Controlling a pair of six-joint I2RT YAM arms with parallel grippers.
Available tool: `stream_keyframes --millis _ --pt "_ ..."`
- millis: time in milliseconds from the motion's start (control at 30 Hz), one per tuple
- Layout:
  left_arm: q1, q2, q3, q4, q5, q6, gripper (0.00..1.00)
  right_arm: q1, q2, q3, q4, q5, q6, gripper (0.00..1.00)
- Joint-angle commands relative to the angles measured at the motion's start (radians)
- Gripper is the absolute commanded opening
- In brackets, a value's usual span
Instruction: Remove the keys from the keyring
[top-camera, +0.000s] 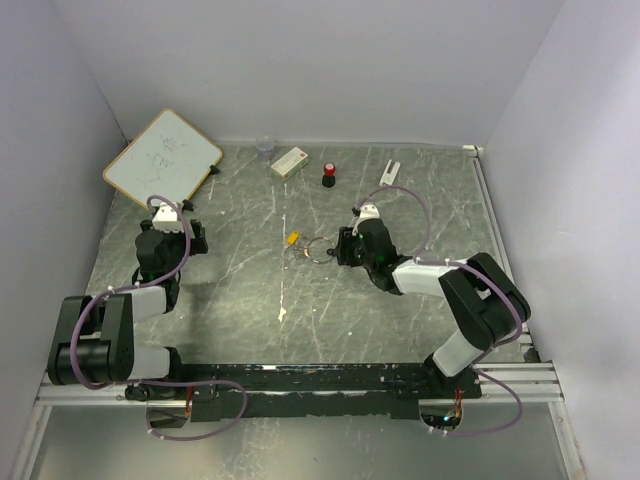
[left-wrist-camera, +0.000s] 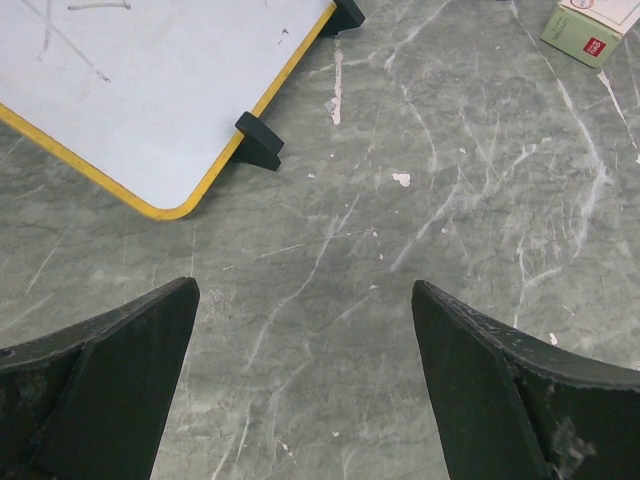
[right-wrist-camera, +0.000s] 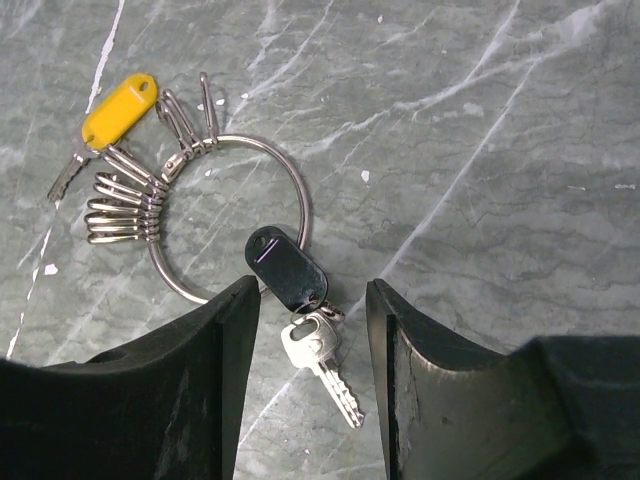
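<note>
Right fingers (right-wrist-camera: 180, 400) are hovering spread either side of the black key (right-wrist-camera: 287, 268) (keyring (right-wrist-camera: 303, 205) lying flat on the tabletop (right-wrist-camera: 500, 150)); left fingers (left-wrist-camera: 110, 390) are gaping too.

table (top-camera: 330, 325) was grey-green, marbled with white veins and pale flecks | back wall (top-camera: 320, 70), left wall (top-camera: 50, 150), right wall (top-camera: 570, 150) were plain white panels | silvery rails (top-camera: 510, 372) ran along near edge | light was even, shadows soft
</note>
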Motion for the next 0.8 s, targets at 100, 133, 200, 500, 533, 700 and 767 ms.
stream_keyframes --millis 100,133,200,500,533,700,767 --pt "-0.005 0.011 0.031 0.017 0.004 -0.008 0.99 0.007 0.011 0.007 0.010 0.019 -0.022 0.47" --pt "-0.005 0.012 0.031 0.015 0.003 -0.008 0.99 0.007 0.013 0.006 0.010 0.017 -0.022 0.47" --pt "-0.005 0.012 0.031 0.015 0.004 -0.008 0.99 0.007 0.018 0.000 0.013 0.010 -0.020 0.47" --pt "-0.005 0.010 0.031 0.012 0.002 -0.011 0.99 0.009 0.058 -0.007 0.030 -0.013 -0.013 0.47" --pt "-0.005 0.010 0.031 0.011 0.001 -0.011 0.99 0.009 0.066 -0.006 0.030 -0.014 -0.013 0.47" --pt "-0.005 0.012 0.031 0.012 -0.003 -0.009 0.99 0.013 0.078 -0.003 0.027 -0.021 -0.008 0.46" --pt "-0.005 0.013 0.033 0.012 -0.002 -0.009 0.99 0.016 0.078 -0.007 0.027 -0.019 -0.006 0.46"
